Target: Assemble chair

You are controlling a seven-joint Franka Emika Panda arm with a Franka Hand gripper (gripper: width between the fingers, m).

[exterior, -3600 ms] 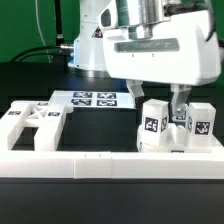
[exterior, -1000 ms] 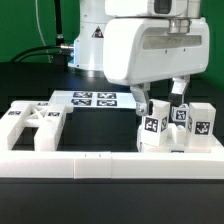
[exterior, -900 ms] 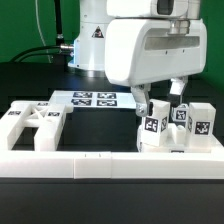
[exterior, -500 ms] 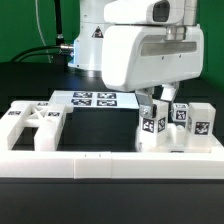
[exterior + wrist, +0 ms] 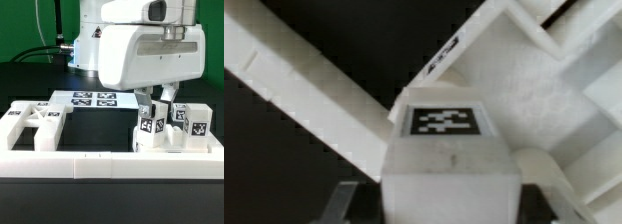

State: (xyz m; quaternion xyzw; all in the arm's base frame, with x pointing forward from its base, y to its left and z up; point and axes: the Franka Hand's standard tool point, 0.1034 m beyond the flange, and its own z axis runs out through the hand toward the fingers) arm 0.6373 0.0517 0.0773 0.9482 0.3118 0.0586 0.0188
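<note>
White plastic likely being slick, the gripper [image 5: 158,100] should be squeezing the leg block [image 5: 151,129] squarely, sparing the neighbour block [image 5: 197,122] at three o'clock. Just behind the border rail [image 5: 100,160], at four o'clock in the exterior view, the leg block is standing between narrow-set jaws; contact I cannot tell.

The gripper [image 5: 160,102] hangs over a tagged block [image 5: 152,128].
</note>
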